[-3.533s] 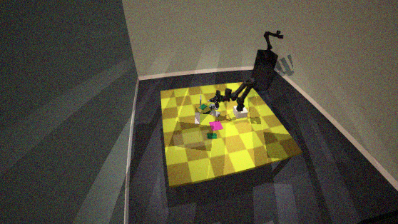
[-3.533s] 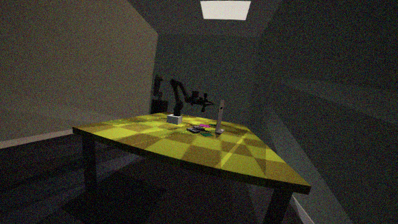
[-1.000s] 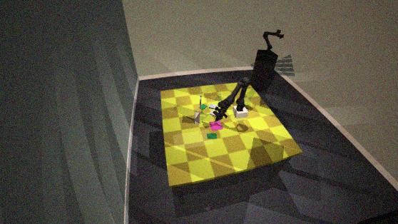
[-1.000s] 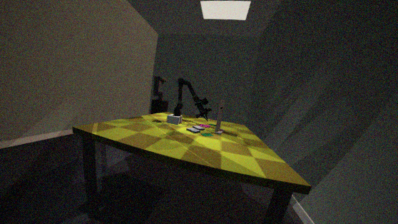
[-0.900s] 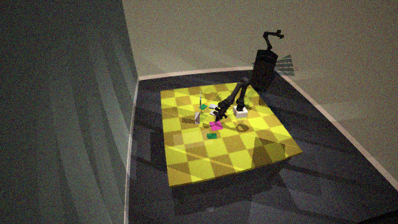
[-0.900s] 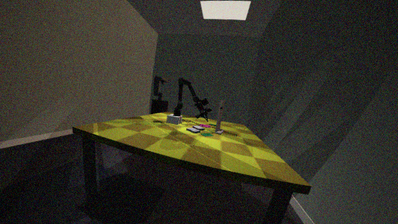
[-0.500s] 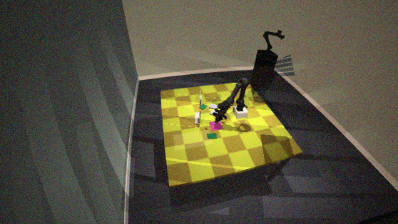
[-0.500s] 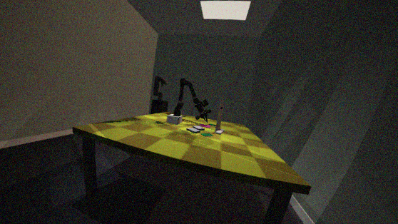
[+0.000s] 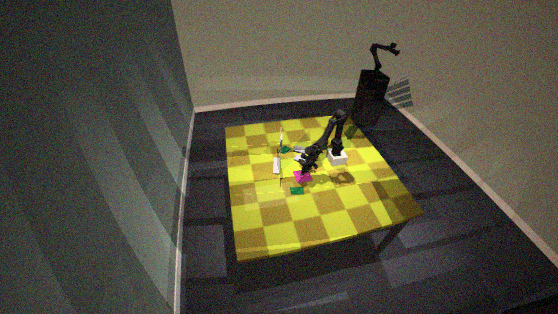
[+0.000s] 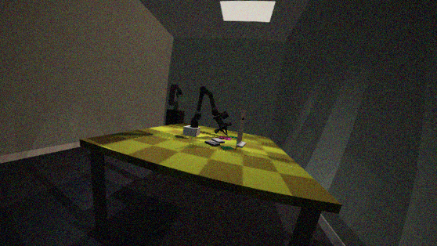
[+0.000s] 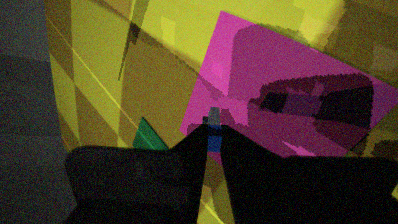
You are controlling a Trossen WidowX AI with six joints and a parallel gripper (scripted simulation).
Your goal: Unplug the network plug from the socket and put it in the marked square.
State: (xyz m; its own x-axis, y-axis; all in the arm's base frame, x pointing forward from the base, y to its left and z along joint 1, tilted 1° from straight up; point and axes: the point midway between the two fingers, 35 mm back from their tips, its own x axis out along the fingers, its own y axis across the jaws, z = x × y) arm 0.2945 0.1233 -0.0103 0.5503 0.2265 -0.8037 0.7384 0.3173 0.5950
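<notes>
On the wrist view I have the hand clamped nearly shut on the network plug, its blue and grey body pinched between the two dark fingers. The plug hangs over the near edge of the magenta marked square on the checkered table. The upright panel stands off to the left, apart from the hand.
</notes>
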